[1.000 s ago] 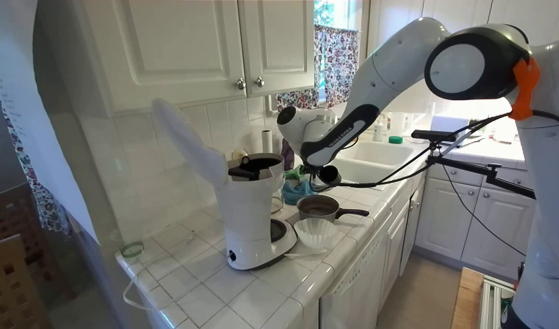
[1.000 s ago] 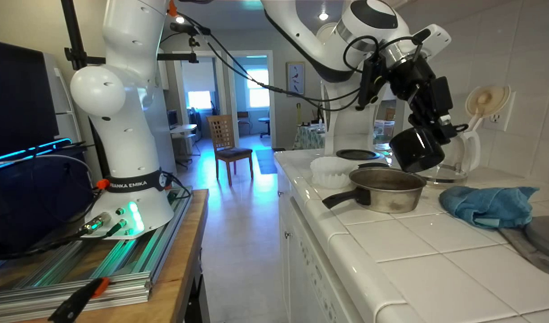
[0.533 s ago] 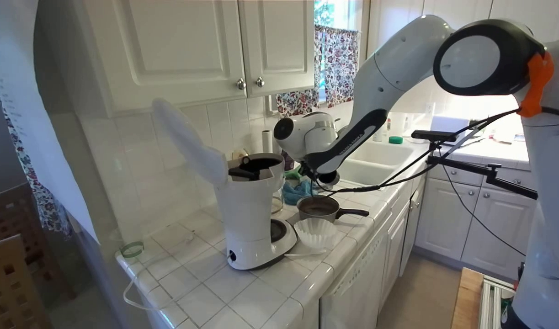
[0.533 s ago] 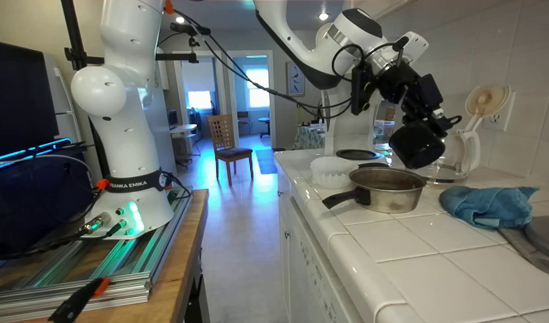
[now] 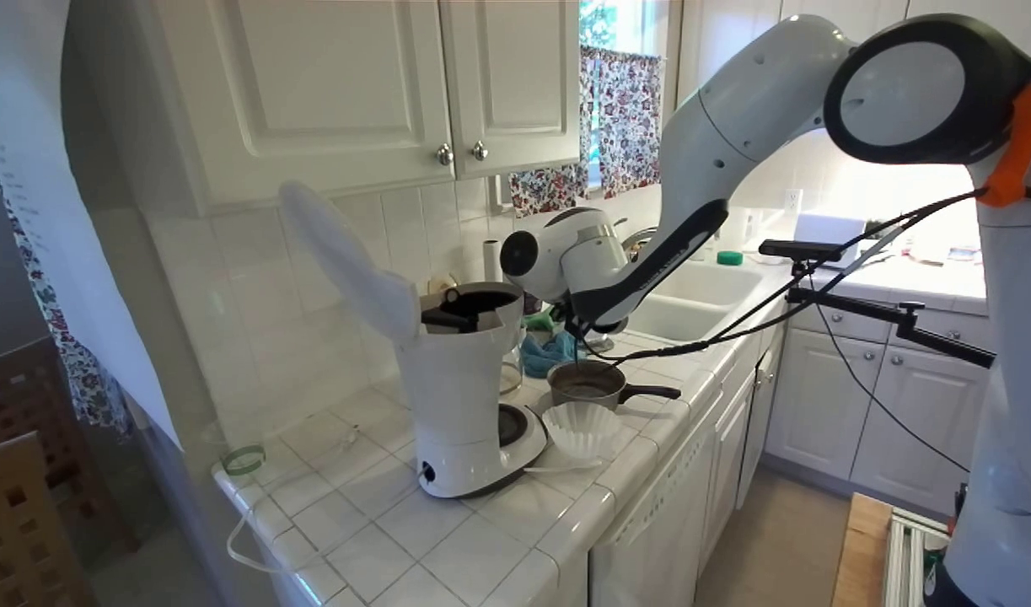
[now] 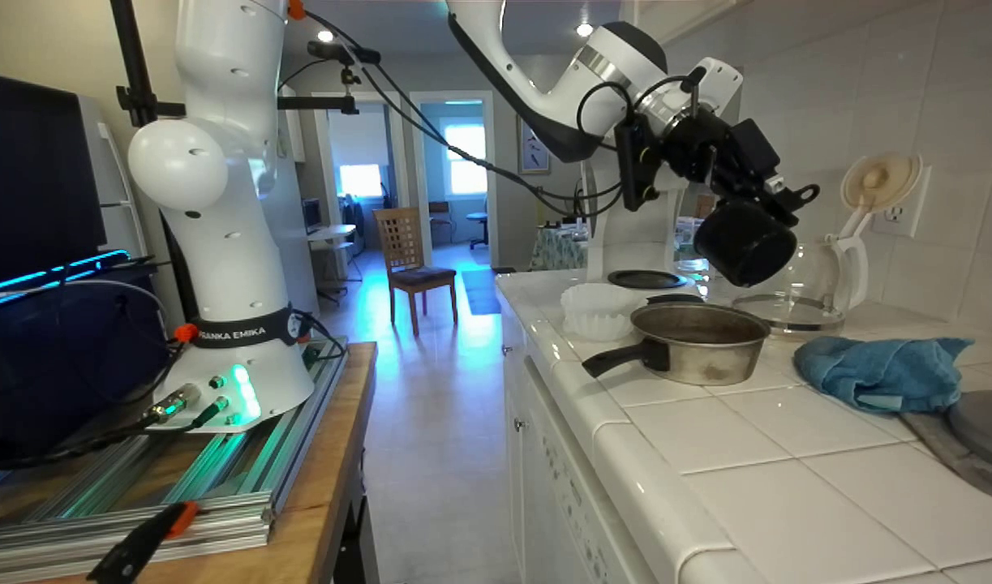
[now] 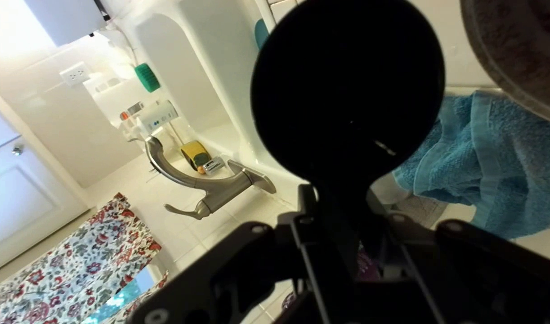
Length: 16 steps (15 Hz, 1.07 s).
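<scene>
A round black scoop (image 7: 346, 85) fills the top middle of the wrist view, too dark to show what it contains. My gripper (image 7: 340, 202) is shut on its black handle. In an exterior view the scoop (image 6: 745, 243) hangs tilted from the gripper (image 6: 775, 191), above and behind a metal saucepan (image 6: 698, 362) and apart from it. The handle's looped end (image 6: 808, 194) sticks out past the fingers. The arm hides most of the scoop in the view with the white coffee maker (image 5: 456, 396), whose lid (image 5: 351, 261) stands raised. A white paper filter (image 5: 580, 428) sits beside the saucepan.
A glass carafe (image 6: 800, 284) stands behind the scoop near the wall. A blue towel (image 6: 881, 373) lies on the tiled counter (image 6: 788, 495). The sink (image 5: 692, 295) and its faucet (image 7: 212, 184) are close by. Upper cabinets (image 5: 338, 93) hang over the counter.
In the view with the carafe, the gripper and scoop have shifted left and the scoop slightly up. The elbow has risen. The scoop stays in the grip throughout.
</scene>
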{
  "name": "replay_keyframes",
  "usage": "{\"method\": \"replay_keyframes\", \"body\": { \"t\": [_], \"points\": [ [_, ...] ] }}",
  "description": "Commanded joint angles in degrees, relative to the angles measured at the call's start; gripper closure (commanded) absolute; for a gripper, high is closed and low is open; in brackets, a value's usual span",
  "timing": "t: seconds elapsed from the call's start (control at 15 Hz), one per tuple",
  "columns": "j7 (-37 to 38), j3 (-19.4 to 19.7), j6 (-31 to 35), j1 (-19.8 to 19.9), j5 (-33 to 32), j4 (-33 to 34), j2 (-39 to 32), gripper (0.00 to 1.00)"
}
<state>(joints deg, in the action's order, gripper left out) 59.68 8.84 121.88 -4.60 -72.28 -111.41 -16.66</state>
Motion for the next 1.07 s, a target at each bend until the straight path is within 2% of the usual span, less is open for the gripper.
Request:
{"method": "replay_keyframes", "body": {
  "t": [0.0, 0.2, 0.67, 1.0],
  "points": [
    [5.7, -2.2, -3.0, 0.5, -7.0, -2.7, 1.8, 0.94],
    [7.9, -3.1, -4.3, 0.9, -10.0, -3.5, 2.2, 0.94],
    [8.7, -5.4, -7.2, 1.1, -11.0, -5.3, 3.6, 0.94],
    [10.3, -6.9, -12.5, 0.6, -13.2, -6.4, 3.3, 0.94]
  ]
}}
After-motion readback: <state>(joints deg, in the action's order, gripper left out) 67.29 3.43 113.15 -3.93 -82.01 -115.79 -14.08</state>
